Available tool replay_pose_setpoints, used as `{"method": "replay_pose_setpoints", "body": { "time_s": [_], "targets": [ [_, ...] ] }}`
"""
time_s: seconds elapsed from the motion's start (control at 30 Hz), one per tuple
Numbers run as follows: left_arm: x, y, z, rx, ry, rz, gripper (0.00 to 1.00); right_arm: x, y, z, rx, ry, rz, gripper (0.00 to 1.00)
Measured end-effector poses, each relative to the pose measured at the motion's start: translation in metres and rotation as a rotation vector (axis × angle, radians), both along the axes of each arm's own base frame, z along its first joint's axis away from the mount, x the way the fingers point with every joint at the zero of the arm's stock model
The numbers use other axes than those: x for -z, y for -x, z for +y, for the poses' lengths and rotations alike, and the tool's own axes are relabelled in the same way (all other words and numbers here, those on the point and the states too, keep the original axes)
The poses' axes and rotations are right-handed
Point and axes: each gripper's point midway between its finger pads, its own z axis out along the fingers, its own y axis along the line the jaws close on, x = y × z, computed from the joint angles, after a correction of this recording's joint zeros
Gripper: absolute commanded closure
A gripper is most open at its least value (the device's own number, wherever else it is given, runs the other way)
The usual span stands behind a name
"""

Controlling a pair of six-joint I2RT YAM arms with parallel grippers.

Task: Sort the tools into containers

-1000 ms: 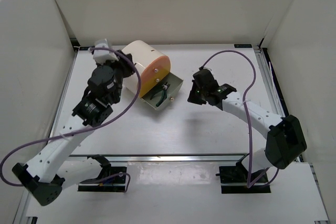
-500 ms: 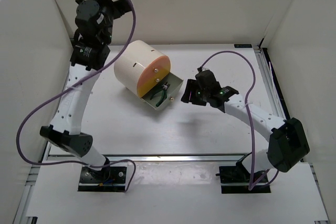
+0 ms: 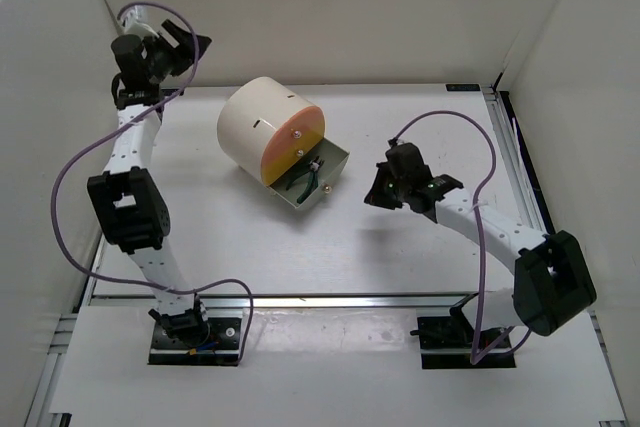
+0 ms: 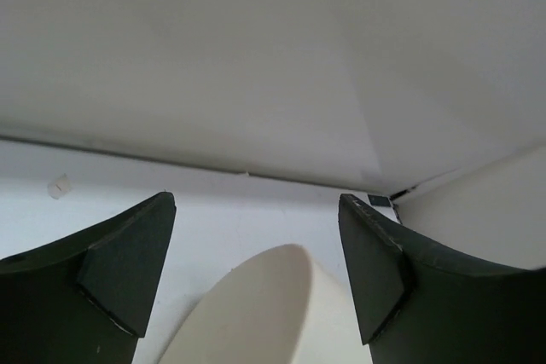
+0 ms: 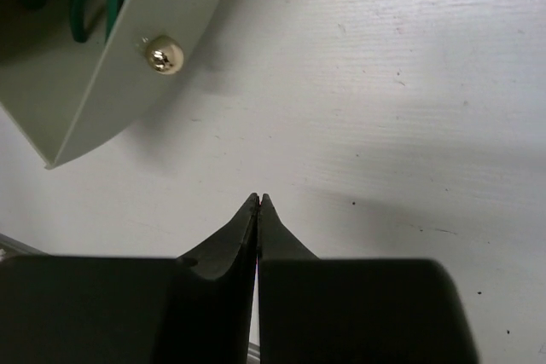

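Standing open: drawer [image 3: 336,161], sticking out of the peach face of the drum [image 3: 262,122], low over the tabletop [image 3: 420,127].
Tools: green-handled pliers [image 3: 300,184] lie inside the drawer; anything else in there is too small to tell.
Left hand [image 4: 256,210]: gaping wide, holding nothing, raised high at the back left, well apart from the drum.
Right hand [image 5: 258,199]: pressed fully together, empty, low over the tabletop, near the drawer's brass knob [image 5: 164,54].

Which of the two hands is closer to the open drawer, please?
The right hand, shut and low just beside the open drawer; the left hand, open, is raised far off beyond the drum.
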Motion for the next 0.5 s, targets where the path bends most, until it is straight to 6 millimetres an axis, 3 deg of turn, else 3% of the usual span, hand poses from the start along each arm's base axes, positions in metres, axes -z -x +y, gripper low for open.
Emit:
{"method": "replay_pose_setpoints", "body": {
  "time_s": [0.07, 0.23, 0.5],
  "targets": [
    [0.035, -0.006, 0.0, 0.042, 0.032, 0.043, 0.14, 0.006, 0.004, -0.004, 0.004, -0.008, 0.014, 1.0],
    [0.11, -0.008, -0.021, 0.147, 0.094, 0.119, 0.16, 0.009, 0.001, -0.003, 0.008, -0.052, 0.029, 1.0],
    [0.188, -0.02, -0.039, 0.257, 0.187, 0.151, 0.18, 0.029, -0.014, 0.015, -0.032, -0.115, 0.058, 1.0]
  ]
}}
